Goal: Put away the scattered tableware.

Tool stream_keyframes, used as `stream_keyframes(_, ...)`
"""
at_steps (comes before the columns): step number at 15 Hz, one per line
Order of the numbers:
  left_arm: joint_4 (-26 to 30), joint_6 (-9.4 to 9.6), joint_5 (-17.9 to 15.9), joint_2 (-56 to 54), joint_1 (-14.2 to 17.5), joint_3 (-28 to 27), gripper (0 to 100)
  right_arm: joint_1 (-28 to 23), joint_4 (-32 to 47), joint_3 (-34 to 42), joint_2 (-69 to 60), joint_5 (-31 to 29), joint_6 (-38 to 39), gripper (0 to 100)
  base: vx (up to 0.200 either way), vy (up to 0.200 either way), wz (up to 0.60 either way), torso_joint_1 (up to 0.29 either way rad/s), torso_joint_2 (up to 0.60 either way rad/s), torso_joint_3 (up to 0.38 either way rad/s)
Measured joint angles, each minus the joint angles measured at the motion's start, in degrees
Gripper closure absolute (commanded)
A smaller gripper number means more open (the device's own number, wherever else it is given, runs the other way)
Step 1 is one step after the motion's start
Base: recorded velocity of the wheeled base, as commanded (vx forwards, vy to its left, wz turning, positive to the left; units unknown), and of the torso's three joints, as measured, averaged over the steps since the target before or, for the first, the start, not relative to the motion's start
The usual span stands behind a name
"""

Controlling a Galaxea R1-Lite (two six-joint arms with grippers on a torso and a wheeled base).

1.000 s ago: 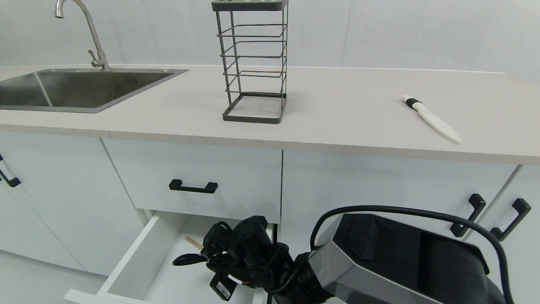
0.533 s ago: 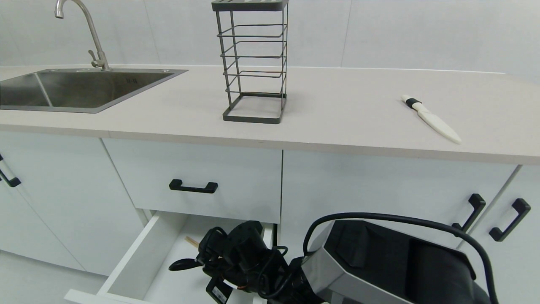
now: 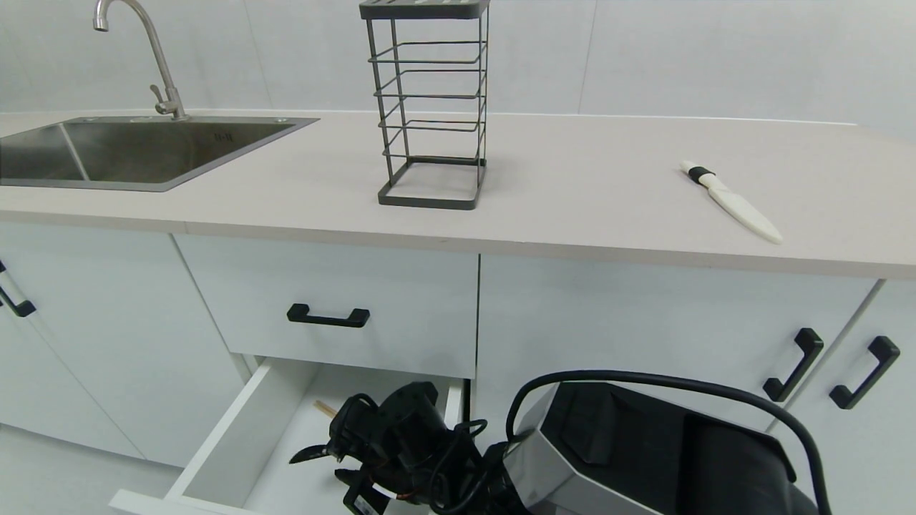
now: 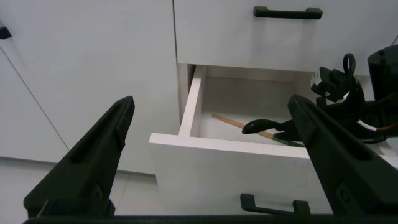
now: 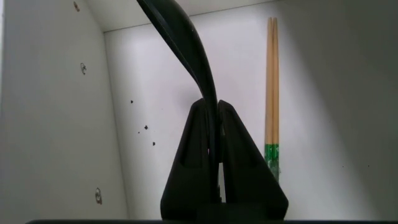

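Step in hand, by my read: dropping off the black spoon [image 3: 309, 453] in the open drawer [image 3: 218, 433]. Pinched at the handle end by the right jaws, which are starting to open, bowl sticking out ahead. Hanging over the drawer's white floor, just beside the chopsticks [image 5: 272, 81] already lying in there, green-marked ends toward the wrist camera. Can't tell whether touching the floor yet; looks slightly above it from the left wrist view.

Next move, probably: lower a little more, keep clear of the chopsticks, spread the jaws, then pull back up and out without clipping the drawer front. Low risk: flat floor, light thing. May rock on its bowl at release.

Pose: right arm low, stretched forward and down at the bottom of the head view, wrist over the open drawer. Left jaws spread wide, holding nothing, low in front of the cabinet, facing the drawer front from outside, well apart from the spoon.

Not done after this: white knife [image 3: 730, 202] lying on the tabletop [image 3: 572, 179], well right of the wire rack [image 3: 429, 107]. Likely the next pick.
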Motion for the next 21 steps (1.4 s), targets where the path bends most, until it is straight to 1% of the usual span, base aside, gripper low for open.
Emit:
stream_keyframes(7,0.0,0.0,0.0,0.0,0.0,0.0,0,0.34,-0.82,0.93,-0.45,1.12,-0.02,0,0.0,0.0,0.0,0.0,0.0,0.0)
stream_keyframes(10,0.0,0.0,0.0,0.0,0.0,0.0,0,0.96,-2.95,4.32,-4.34,0.93,-0.07,0,0.0,0.0,0.0,0.0,0.0,0.0)
stream_keyframes(15,-0.02,0.0,0.0,0.0,0.0,0.0,0,1.85,-7.44,17.55,-16.3,-1.27,0.0,0,0.0,0.0,0.0,0.0,0.0,0.0)
stream_keyframes(19,0.0,0.0,0.0,0.0,0.0,0.0,0,1.16,-10.81,30.29,-26.2,-3.6,0.39,0,0.0,0.0,0.0,0.0,0.0,0.0)
stream_keyframes(21,-0.02,0.0,0.0,0.0,0.0,0.0,0,0.66,-12.48,36.29,-31.46,-3.18,0.33,0,0.0,0.0,0.0,0.0,0.0,0.0)
